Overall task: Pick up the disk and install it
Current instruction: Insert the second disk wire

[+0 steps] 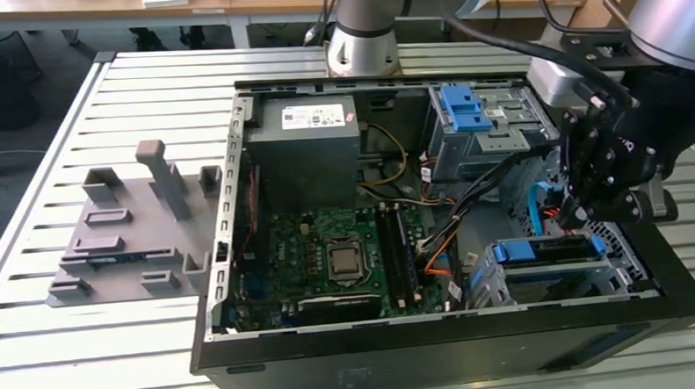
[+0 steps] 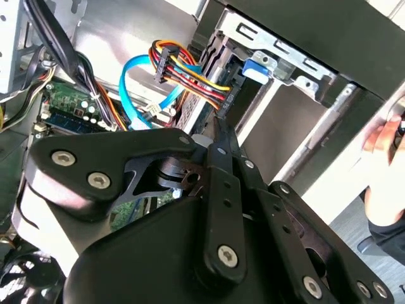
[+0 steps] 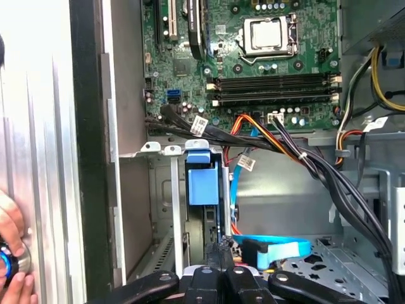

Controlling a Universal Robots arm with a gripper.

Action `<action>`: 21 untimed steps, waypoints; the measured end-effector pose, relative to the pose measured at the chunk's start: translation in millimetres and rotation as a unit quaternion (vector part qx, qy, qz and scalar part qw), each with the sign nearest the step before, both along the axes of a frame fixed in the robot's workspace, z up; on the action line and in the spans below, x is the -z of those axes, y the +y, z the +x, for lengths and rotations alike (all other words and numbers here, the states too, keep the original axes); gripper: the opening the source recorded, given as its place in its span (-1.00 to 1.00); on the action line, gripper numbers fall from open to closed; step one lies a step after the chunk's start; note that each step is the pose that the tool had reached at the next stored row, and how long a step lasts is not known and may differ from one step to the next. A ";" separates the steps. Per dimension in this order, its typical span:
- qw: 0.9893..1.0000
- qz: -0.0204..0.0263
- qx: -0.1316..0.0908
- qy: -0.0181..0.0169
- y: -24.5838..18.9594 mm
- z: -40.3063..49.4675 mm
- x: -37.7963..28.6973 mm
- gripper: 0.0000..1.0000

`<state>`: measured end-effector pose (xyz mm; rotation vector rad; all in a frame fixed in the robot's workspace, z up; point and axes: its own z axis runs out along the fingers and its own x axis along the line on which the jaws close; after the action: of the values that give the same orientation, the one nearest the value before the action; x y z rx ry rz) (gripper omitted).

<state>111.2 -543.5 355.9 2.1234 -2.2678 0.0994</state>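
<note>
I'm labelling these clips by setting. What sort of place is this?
Likely a robotics lab or workshop: an open computer case lies on a slatted metal table, a grey fixture beside it, desks behind.

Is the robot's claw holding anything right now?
No, nothing sits between the tips of the tool; they are pressed together. It hangs inside the computer case, just by the disk in its metal bay.

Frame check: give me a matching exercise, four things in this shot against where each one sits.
1. disk
2. gripper
3. motherboard
4. grey fixture

A. on the table, outside the case
B. in the metal drive cage, blue edge showing
C. just above the drive cage
D. flat inside the case, green

Pairs: 1-B, 2-C, 3-D, 4-A
</note>
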 end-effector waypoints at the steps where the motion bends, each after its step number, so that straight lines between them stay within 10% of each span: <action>1: 1.000 0.000 0.000 0.000 0.0 0.0 -2.3 -0.79; 21: 1.000 0.001 0.000 -0.005 -1.2 -16.0 -15.8 -0.79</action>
<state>95.1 -544.7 371.7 2.1291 -2.2749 0.1078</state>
